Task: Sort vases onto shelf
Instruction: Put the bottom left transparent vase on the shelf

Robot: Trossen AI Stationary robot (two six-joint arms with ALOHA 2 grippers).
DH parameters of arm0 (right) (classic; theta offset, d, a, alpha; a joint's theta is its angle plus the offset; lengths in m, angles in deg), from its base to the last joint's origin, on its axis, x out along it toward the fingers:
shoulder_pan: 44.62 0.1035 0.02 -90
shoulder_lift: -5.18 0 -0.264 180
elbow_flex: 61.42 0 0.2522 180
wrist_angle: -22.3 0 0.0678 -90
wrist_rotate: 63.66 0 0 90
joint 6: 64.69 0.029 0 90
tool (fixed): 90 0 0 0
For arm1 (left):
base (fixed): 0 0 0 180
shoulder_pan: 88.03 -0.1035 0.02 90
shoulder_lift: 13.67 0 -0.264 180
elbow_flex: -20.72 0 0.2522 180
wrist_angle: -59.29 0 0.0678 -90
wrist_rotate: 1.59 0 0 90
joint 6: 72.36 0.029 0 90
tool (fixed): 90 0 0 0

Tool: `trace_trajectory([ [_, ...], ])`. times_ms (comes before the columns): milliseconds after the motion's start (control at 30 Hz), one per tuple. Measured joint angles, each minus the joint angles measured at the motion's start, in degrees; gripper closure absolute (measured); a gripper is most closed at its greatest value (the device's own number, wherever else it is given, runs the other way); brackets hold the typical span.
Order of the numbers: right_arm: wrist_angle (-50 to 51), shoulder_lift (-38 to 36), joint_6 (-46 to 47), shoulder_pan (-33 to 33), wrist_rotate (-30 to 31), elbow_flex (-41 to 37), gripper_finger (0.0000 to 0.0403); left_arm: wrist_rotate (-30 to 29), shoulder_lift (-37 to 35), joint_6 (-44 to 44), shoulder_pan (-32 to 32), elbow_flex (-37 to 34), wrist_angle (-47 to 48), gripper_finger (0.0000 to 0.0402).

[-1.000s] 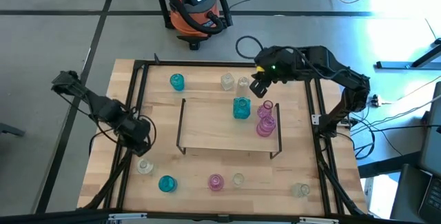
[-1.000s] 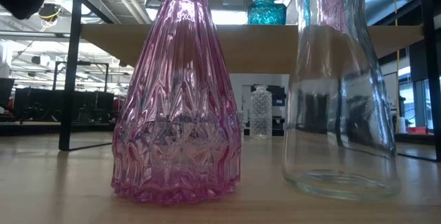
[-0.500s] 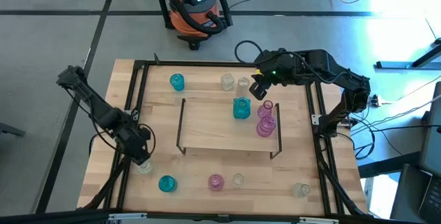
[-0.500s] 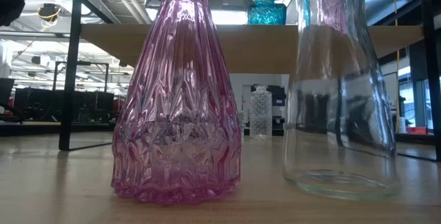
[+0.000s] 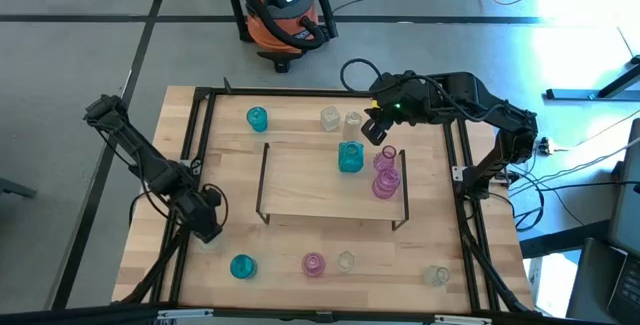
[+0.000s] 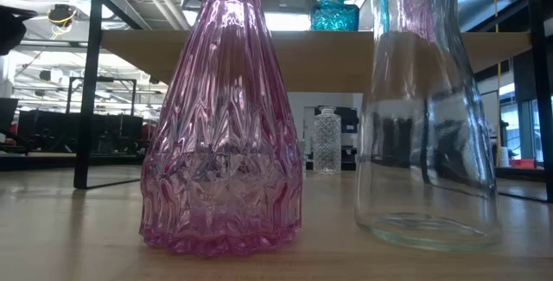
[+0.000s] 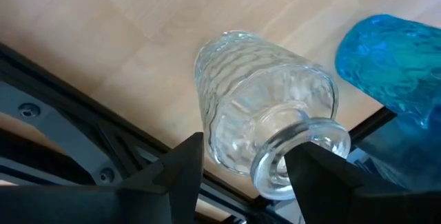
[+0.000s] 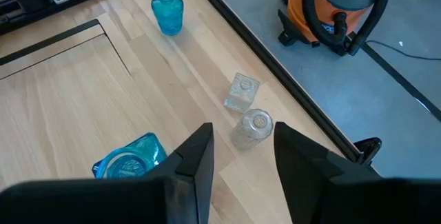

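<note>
The left gripper (image 5: 203,227) is down at the near left corner of the table (image 5: 300,125), its two fingers (image 7: 176,176) spread either side of a clear ribbed vase (image 7: 265,110), not pinching it; the vase stands on the wood with a blue vase (image 7: 393,62) just beside it. Across the table the right gripper (image 5: 376,128) hangs over the far side, fingers partly apart with nothing between them, above two clear vases (image 8: 247,110) near the back rail. The shelf (image 5: 325,180) sits mid-table, carrying a blue vase (image 5: 350,157) and pink ones (image 5: 385,175) at its right end.
</note>
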Motion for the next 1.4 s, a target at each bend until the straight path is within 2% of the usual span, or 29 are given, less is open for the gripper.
trace_trajectory([
  [167,0.0,0.0,0.0,0.0,0.6,0.0,0.0274,0.0,0.7,0.0,0.0,0.0,-0.1,0.0233],
  [500,-2.5,0.0,-3.2,0.0,7.9,0.0,0.0274,-2.1,0.6,0.1,0.0,0.1,-0.5,0.0355],
  [633,-4.8,0.0,-6.0,-0.7,10.0,0.0,0.0274,-2.4,0.6,0.1,0.0,0.0,-3.8,0.0358],
  [867,-6.6,0.1,-8.8,-4.7,8.2,0.0,0.0274,-2.4,0.1,0.1,0.0,0.0,-4.3,0.0358],
  [967,-8.7,0.1,-8.9,-6.7,5.6,0.0,0.0274,-2.4,-0.3,0.0,-0.1,1.5,-3.6,0.0358],
  [1167,-12.0,0.2,-9.1,-9.1,-0.3,0.0,0.0274,-6.5,-0.5,0.3,-1.5,9.6,4.3,0.0358],
  [1400,-15.4,0.9,-11.4,-9.1,0.2,0.0,0.0274,-13.4,-0.6,4.6,-6.4,24.4,17.5,0.0358],
])
